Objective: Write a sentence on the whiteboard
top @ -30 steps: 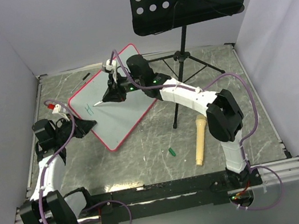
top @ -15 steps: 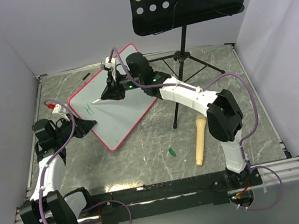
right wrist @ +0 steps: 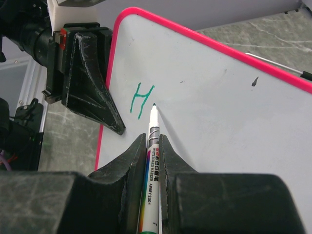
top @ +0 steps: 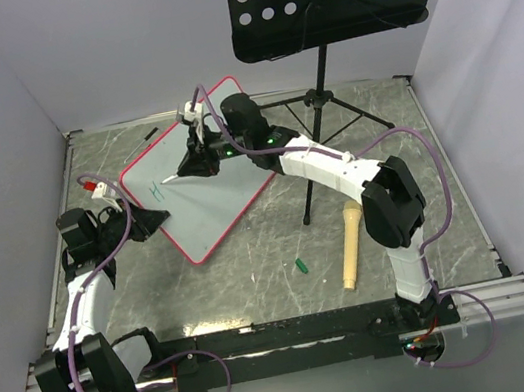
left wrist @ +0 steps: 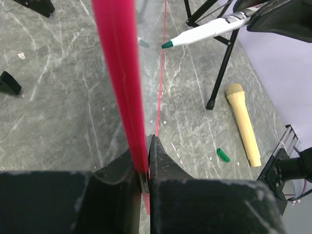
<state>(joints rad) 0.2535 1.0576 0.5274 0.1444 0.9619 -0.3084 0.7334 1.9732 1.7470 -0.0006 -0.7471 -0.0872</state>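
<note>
Whiteboard (right wrist: pixel 219 112) edge clamped in left end effector (left wrist: pixel 147 146); right end effector (right wrist: pixel 154 141) grips marker (right wrist: pixel 149 180), tip beside the green H (right wrist: pixel 141 100).

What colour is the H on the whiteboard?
Teal-green H on the whiteboard; clearest in the right wrist view.

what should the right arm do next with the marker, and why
Probably ease the white marker pen in the right end effector a little past the teal-green handwritten H and start the next letter. Only that H is on the pink-framed white rectangular whiteboard, the pen tip sits just beside it, and the left end effector clamps the board's edge.
</note>
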